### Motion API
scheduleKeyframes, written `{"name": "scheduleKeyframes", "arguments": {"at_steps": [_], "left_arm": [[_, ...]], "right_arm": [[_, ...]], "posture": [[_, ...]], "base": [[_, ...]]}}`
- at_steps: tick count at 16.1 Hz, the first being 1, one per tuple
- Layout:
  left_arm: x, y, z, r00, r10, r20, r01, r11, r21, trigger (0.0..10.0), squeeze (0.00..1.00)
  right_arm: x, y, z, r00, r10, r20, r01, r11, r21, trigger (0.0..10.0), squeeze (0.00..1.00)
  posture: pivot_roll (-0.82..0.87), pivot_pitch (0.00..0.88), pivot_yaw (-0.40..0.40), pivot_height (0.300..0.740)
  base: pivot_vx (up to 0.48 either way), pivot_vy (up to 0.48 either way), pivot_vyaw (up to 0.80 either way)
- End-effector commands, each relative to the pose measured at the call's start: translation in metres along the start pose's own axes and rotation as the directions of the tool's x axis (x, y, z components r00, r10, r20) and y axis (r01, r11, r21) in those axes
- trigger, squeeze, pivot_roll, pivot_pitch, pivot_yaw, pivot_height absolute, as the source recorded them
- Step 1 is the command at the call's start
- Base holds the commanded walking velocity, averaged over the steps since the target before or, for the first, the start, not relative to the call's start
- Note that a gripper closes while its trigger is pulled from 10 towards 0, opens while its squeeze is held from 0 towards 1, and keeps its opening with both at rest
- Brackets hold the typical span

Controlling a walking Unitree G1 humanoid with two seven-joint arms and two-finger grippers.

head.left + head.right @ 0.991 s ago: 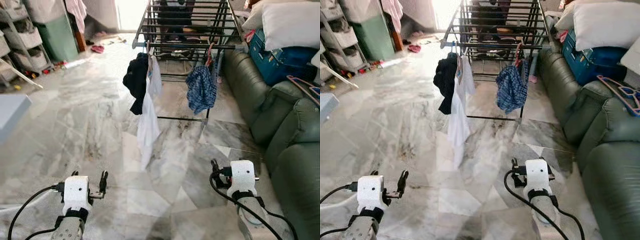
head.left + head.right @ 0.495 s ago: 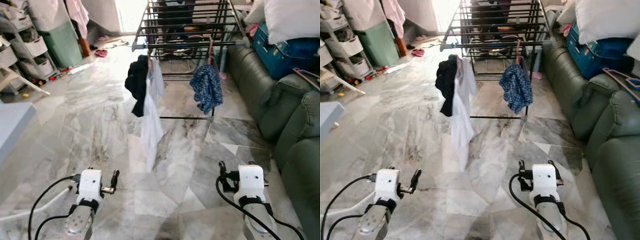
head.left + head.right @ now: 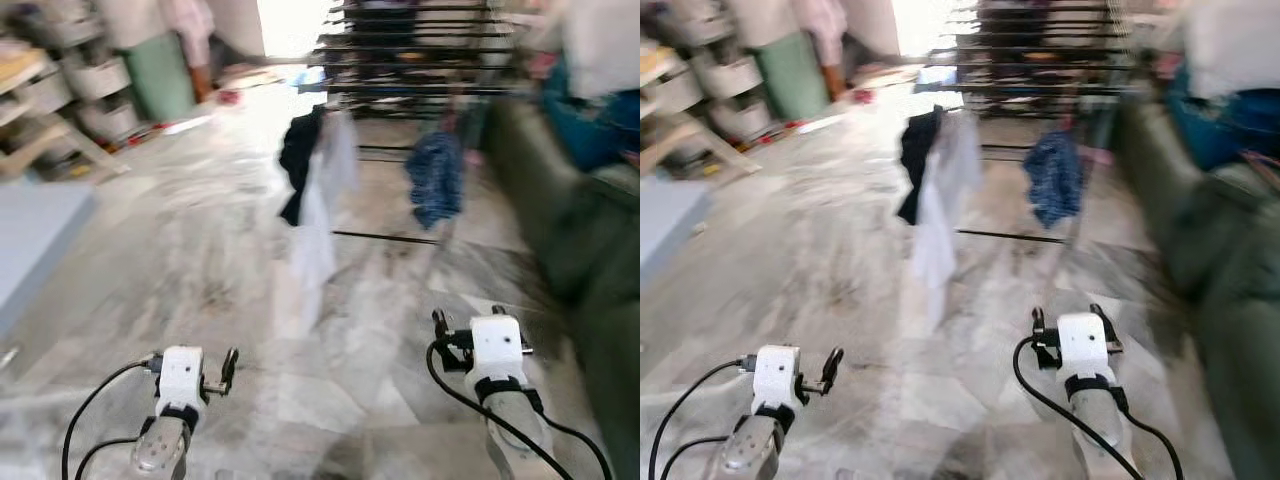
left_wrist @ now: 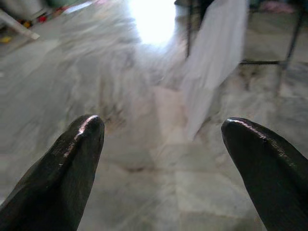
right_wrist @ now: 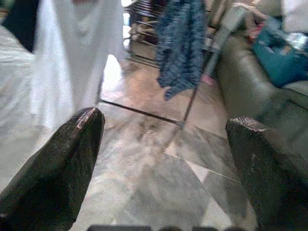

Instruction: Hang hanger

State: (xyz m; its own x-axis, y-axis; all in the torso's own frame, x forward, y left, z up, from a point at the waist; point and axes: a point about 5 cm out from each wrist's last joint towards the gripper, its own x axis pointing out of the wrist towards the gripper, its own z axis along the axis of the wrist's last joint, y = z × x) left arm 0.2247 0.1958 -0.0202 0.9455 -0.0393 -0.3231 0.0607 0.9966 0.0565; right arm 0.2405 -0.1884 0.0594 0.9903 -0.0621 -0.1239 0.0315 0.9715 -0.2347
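A black drying rack (image 3: 420,60) stands ahead across the marble floor. A black garment (image 3: 300,165), a long white shirt (image 3: 322,215) and a blue checked garment (image 3: 436,185) hang from its front bar. A thin hanger (image 3: 1262,170) lies blurred on the sofa arm at the right. My left gripper (image 3: 190,358) is held low over the floor, open and empty; the left wrist view (image 4: 161,159) looks toward the white shirt. My right gripper (image 3: 468,322) is also low, open and empty, and in the right wrist view (image 5: 163,159) faces the white shirt and the blue garment.
A green sofa (image 3: 590,260) runs along the right with a blue bag (image 3: 590,120) on it. Shelves (image 3: 70,90) and a green bin (image 3: 160,75) stand at the back left. A grey-blue surface (image 3: 40,230) juts in from the left.
The whole picture has shifted and blurred, so the camera is moving and turning a little left. Both grippers stay low and open.
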Motion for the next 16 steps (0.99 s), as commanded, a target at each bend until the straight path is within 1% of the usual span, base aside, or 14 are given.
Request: {"name": "scheduleKeyframes", "arguments": {"at_steps": [1,3,7,13,14,16], "left_arm": [[0.003,0.003,0.003,1.0,0.006,0.017,-0.006,1.0,-0.002,10.0,0.0],[0.004,0.004,0.003,1.0,0.001,0.021,-0.001,1.0,0.002,10.0,0.0],[0.008,0.004,0.004,1.0,-0.017,0.026,0.017,1.0,0.006,10.0,0.0],[0.012,-0.003,0.009,0.998,-0.03,0.049,0.029,0.999,0.021,10.0,0.0],[0.012,-0.004,0.01,0.998,-0.033,0.054,0.032,0.999,0.026,10.0,0.0],[0.012,-0.007,0.013,0.997,-0.036,0.074,0.034,0.999,0.03,10.0,0.0]], "right_arm": [[0.0,0.001,0.002,1.0,0.007,0.006,-0.007,1.0,-0.002,10.0,0.07],[-0.002,0.0,0.0,1.0,0.012,0.0,-0.012,1.0,-0.007,10.0,0.07],[-0.002,0.001,0.0,1.0,0.009,-0.002,-0.009,1.0,-0.005,10.0,0.07],[-0.002,0.002,0.001,1.0,0.019,0.006,-0.019,1.0,-0.008,10.0,0.07],[-0.002,0.002,0.001,1.0,0.021,0.009,-0.021,1.0,-0.011,10.0,0.08],[-0.001,0.003,0.001,1.0,0.024,0.012,-0.024,1.0,-0.011,10.0,0.07]], "posture": [[-0.14,0.0,0.068,0.74],[-0.15,0.0,0.072,0.74],[-0.16,0.0,0.082,0.74],[-0.16,0.0,0.084,0.74],[-0.16,0.0,0.084,0.74],[-0.15,0.0,0.084,0.74]], "base": [[0.0,0.296,0.71],[0.0,0.294,0.5],[0.0,0.32,0.0],[0.0,0.325,0.0],[0.0,0.247,0.66],[0.0,0.0,0.76]]}}
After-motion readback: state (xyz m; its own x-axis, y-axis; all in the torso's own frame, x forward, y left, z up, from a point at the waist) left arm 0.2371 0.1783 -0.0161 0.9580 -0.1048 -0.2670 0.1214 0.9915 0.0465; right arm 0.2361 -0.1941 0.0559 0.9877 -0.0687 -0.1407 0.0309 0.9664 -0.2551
